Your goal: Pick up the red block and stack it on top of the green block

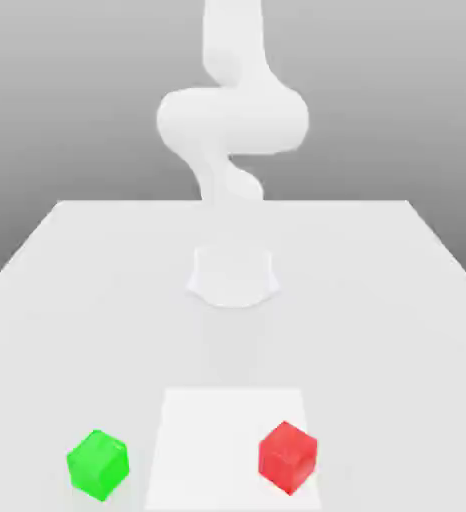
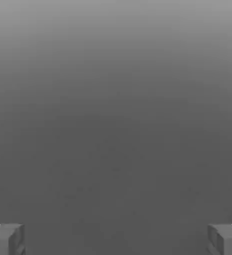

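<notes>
claw: (image 2: 116, 240) wide open, about as far as it goes, with nothing in its grip. the fingers (image 2: 2, 241) stand well apart and there's only plain grey between them, so no block lined up.
arm: (image 1: 233, 120) just the one, so no debate about which is nearer. it rises from its base (image 1: 233, 278) and bends back on itself up high. my guess is the claw is up high too and aimed off the table. exact tilt, can't tell.
red block: (image 1: 288, 458) well apart from the claw and, i reckon, well below it. it rests on the pale square (image 1: 212, 440), near its edge on the exterior view's right, with a corner turned to that camera. it's a cube, so no long axis to worry about, just get the jaws square to two faces.
green block: (image 1: 98, 465) also well apart from the claw and likely below it, on the table (image 1: 367, 345), off the square to the exterior view's left. nothing on top.
next move: imo swing the claw out over the red block and point it down before dropping in. come in skewed and you'd probably clip a corner.
</notes>
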You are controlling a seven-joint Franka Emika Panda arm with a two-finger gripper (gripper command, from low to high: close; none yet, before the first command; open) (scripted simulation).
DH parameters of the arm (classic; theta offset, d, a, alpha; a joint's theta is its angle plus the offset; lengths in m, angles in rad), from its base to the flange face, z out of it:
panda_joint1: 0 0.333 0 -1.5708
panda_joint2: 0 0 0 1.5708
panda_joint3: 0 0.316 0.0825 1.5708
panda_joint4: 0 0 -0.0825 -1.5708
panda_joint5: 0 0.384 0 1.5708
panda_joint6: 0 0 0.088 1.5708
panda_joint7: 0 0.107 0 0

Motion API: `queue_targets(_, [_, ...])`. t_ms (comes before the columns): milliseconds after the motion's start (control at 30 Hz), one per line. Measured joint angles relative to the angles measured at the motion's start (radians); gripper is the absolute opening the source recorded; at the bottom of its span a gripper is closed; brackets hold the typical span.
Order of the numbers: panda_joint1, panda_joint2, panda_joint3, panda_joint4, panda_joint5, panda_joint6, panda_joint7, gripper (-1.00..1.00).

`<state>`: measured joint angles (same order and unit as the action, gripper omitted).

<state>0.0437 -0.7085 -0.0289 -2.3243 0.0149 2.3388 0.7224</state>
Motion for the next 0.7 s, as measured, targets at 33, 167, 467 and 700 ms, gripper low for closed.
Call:
queue_targets(33, [0.018,0.039,-0.012,-0.011,0.007,0.017,-0.033,0.0])
queue_targets(167, [0.082,0.188,-0.051,-0.05,0.035,0.079,-0.162,0.0])
queue_targets(467, [0.182,0.516,-0.093,-0.136,0.094,0.217,-0.443,0.0])
queue_targets(700, [0.217,0.765,-0.083,-0.205,0.074,0.328,-0.615,0.0])
